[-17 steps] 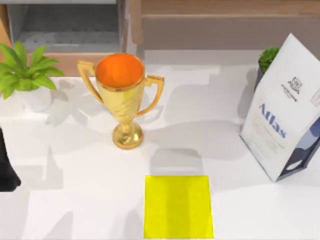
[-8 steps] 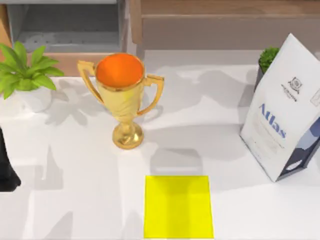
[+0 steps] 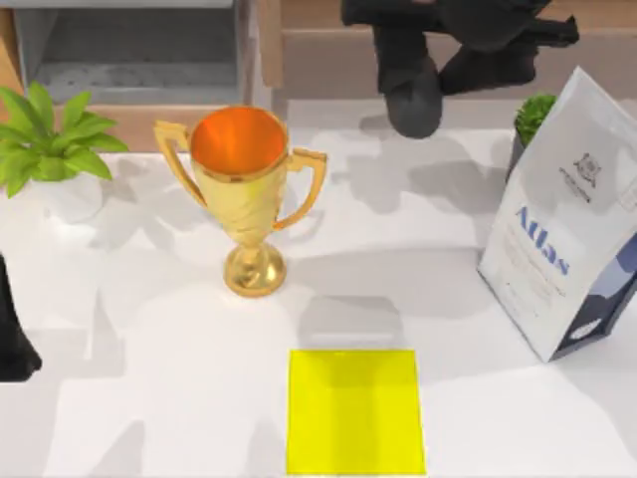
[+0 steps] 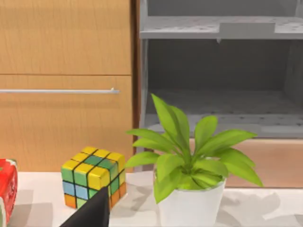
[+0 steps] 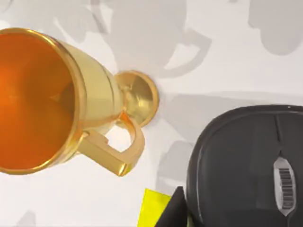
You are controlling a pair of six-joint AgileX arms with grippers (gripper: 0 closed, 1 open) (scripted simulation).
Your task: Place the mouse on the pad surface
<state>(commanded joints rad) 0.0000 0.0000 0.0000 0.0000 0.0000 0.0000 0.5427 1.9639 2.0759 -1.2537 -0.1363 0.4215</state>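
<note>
Mouse (image 5: 246, 170) hangs clamped in the right gripper (image 3: 418, 95) at the table's far edge, right of the trophy (image 3: 242, 189). Pad (image 3: 355, 411) lies bare (near edge). Left gripper (image 3: 12, 339) parked far left; jaw state unclear.

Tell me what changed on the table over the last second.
The right gripper has come into the top view at the far edge, right of the trophy, carrying the mouse. The pad, plant, Atlas bag and parked left arm at the left edge stayed put.

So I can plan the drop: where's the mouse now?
In the top view the mouse is held by the right gripper near the table's far edge, right of the trophy, far from the pad.
</note>
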